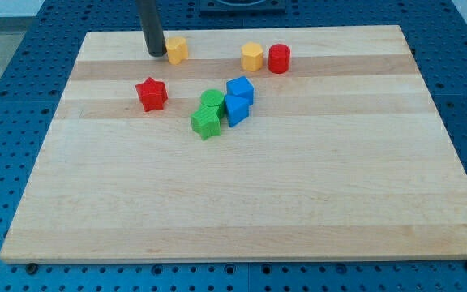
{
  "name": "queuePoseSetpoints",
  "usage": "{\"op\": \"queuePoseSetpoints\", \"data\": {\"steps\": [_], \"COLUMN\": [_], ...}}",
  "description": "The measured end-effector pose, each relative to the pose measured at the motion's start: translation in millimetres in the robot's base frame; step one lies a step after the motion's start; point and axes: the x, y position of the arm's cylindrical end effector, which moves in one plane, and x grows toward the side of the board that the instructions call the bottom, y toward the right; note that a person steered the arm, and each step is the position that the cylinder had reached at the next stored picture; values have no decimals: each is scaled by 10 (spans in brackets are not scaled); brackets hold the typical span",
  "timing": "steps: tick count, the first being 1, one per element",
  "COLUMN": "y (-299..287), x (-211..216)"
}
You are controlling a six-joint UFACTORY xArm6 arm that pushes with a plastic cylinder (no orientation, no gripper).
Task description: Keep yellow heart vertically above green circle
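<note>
The yellow heart (177, 49) lies near the view's top left of the wooden board. My tip (156, 53) stands just to the heart's left, touching or nearly touching it. The green circle (212, 100) sits near the board's middle, lower and to the right of the heart, pressed against a green star (206, 122) below it and two blue blocks on its right.
A red star (151, 94) lies left of the green blocks. A blue cube (240, 88) and a blue block (237, 108) sit right of the green circle. A yellow hexagon (252, 57) and a red cylinder (279, 58) lie at the top middle.
</note>
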Motion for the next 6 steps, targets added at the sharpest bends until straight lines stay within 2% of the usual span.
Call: {"op": "queuePoseSetpoints", "data": {"steps": [1, 3, 4, 6], "y": [50, 550, 808, 362], "x": [-107, 271, 311, 391]}}
